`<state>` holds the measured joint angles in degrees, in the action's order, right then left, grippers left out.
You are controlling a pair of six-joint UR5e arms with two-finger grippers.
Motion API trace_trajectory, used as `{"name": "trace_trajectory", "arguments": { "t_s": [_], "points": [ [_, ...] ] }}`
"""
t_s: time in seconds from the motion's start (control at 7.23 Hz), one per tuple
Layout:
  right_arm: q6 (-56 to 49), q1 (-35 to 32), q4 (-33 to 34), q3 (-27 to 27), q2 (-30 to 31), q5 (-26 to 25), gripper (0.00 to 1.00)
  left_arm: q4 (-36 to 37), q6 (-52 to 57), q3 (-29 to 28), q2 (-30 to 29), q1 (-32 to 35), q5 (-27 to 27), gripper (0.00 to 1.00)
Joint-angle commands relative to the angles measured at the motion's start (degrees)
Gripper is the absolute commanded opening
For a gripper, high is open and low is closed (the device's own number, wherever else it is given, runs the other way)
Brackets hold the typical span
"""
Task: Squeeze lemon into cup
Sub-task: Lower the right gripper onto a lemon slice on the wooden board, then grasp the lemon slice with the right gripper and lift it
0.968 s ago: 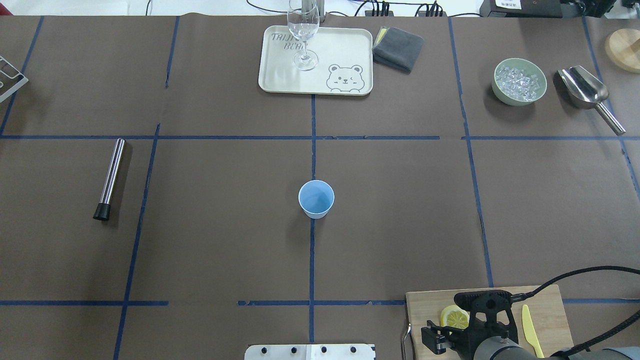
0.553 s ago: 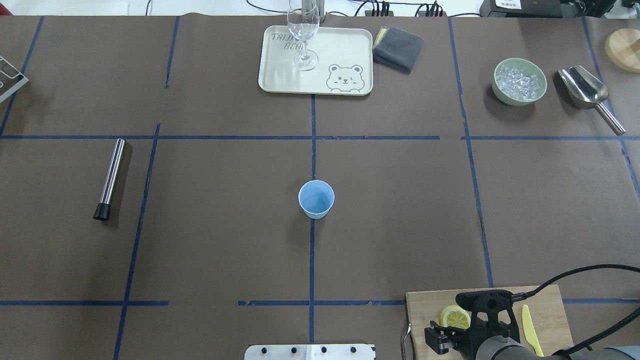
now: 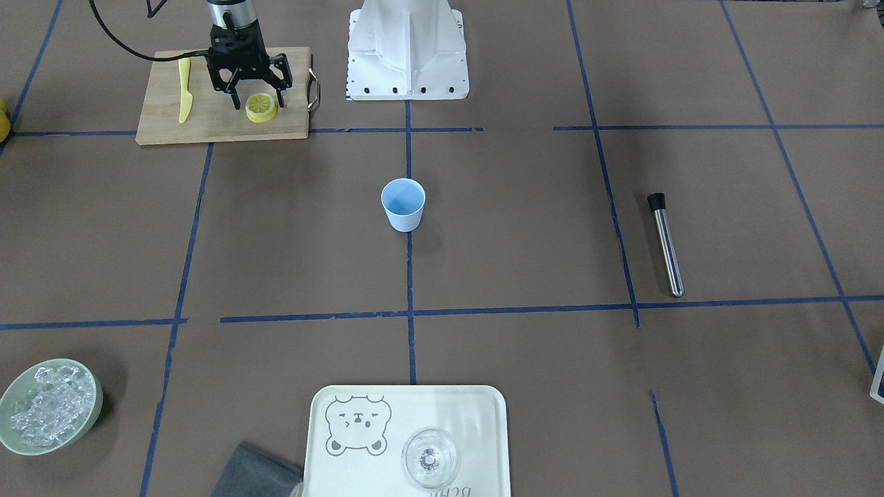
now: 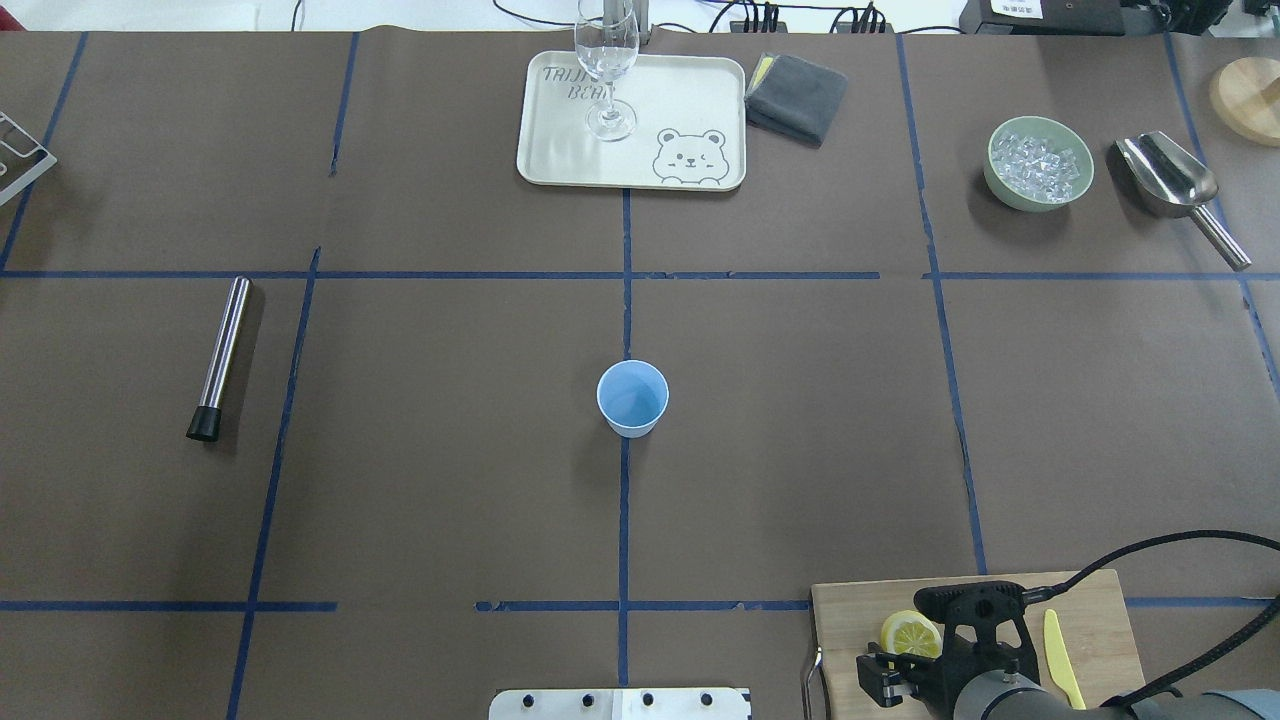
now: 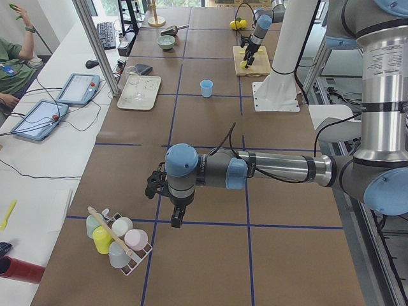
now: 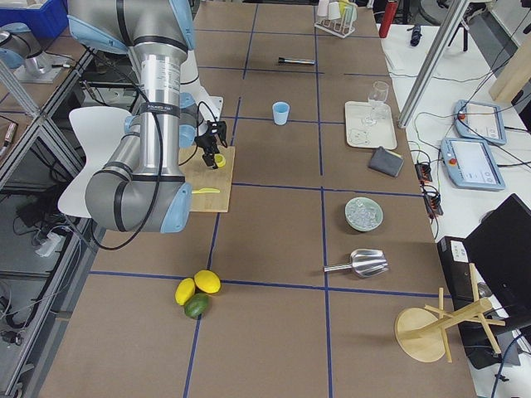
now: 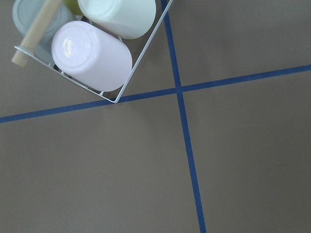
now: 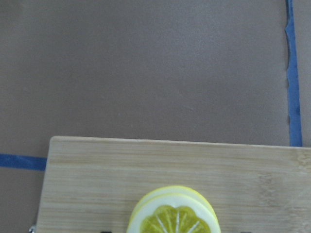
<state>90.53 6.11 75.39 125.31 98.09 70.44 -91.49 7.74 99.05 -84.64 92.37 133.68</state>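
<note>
The lemon slice [image 3: 261,105] lies on top of a small stack on the wooden cutting board [image 3: 207,124]; it also shows in the overhead view [image 4: 910,633] and the right wrist view [image 8: 170,216]. My right gripper [image 3: 257,95] is open and hangs just above the stack, with a finger on either side. The light-blue cup [image 4: 632,398] stands upright and empty at the table's middle, also seen from the front [image 3: 403,203]. My left gripper [image 5: 175,218] hovers at the table's far left end; I cannot tell whether it is open or shut.
A yellow knife [image 3: 184,88] lies on the board. A steel bar [image 4: 218,358] lies at the left. At the back are a tray [image 4: 690,100] with a clear glass [image 4: 607,70], a grey cloth [image 4: 795,97], an ice bowl [image 4: 1038,163] and a scoop [image 4: 1175,185]. A cup rack [image 7: 97,48] sits below my left wrist.
My right wrist has shifted slightly right and toward the table's near edge over the board. The lemon slices and the cup have not moved.
</note>
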Motion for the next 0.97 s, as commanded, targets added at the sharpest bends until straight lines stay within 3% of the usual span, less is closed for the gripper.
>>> {"name": "trace_trajectory", "arguments": {
  "t_s": [0.0, 0.28, 0.41, 0.83],
  "points": [
    [0.09, -0.05, -0.07, -0.15, -0.18, 0.05, 0.83, -0.01, 0.00, 0.01, 0.00, 0.00, 0.00, 1.00],
    [0.09, -0.92, -0.07, 0.11, 0.08, 0.14, 0.05, -0.01, 0.00, 0.01, 0.00, 0.00, 0.00, 1.00],
    [0.09, -1.45, -0.07, 0.29, 0.09, 0.49, 0.00, 0.08, 0.00, 0.01, 0.00, 0.00, 0.00, 1.00],
    [0.09, -3.03, 0.10, 2.73, -0.09, 0.58, 0.00, 0.08, 0.00, 0.01, 0.00, 0.00, 0.00, 1.00]
  ]
}}
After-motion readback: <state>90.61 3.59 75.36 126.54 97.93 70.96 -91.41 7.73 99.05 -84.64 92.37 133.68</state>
